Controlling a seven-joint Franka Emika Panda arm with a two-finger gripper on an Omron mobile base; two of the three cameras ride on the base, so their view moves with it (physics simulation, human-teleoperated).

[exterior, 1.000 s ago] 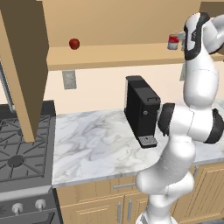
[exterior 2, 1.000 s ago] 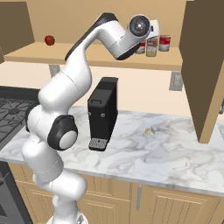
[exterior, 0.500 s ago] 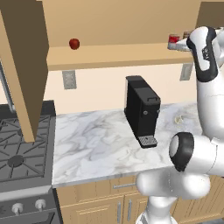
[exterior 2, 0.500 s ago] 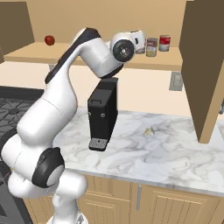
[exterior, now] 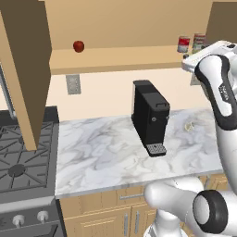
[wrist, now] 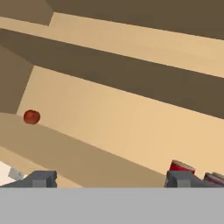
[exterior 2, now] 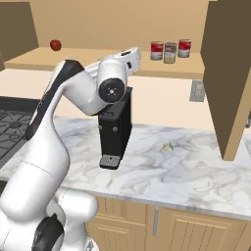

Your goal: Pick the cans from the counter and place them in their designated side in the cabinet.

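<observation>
The cabinet point(exterior 2: 98, 19) runs across the wall above everything, tan inside, with one long shelf point(exterior: 115, 60) and a darker door hanging open at each end. Under it lies the bench point(exterior: 106, 152), white marble with grey veins over light wooden cupboard fronts, and a black stove point(exterior: 21, 159) butts against its left end.

The arm point(exterior 2: 59, 127) rises from the floor in front of the bench, folds at a dark elbow and reaches up towards the shelf. A black coffee machine point(exterior: 150, 118) stands upright on the bench against the wall, partly behind the arm in the right base view.

Three cans stand upright in a close row at the shelf's right end — a red can point(exterior 2: 157, 50), a pale-labelled can point(exterior 2: 170, 52) just beside it, and a second red can point(exterior 2: 185, 48) at the far right. In the left base view I can make out two of them, the rest hidden by the arm. A red apple point(exterior: 78, 46) sits alone at the shelf's left end, well apart from the cans.

The gripper point(wrist: 109, 179) hangs just off the shelf's front edge, fingers spread wide with nothing between them; one red can shows just above the right fingertip point(wrist: 181, 178).

A small pale scrap point(exterior 2: 167, 146) lies on the bench to the right of the coffee machine — too small to tell what it is.
</observation>
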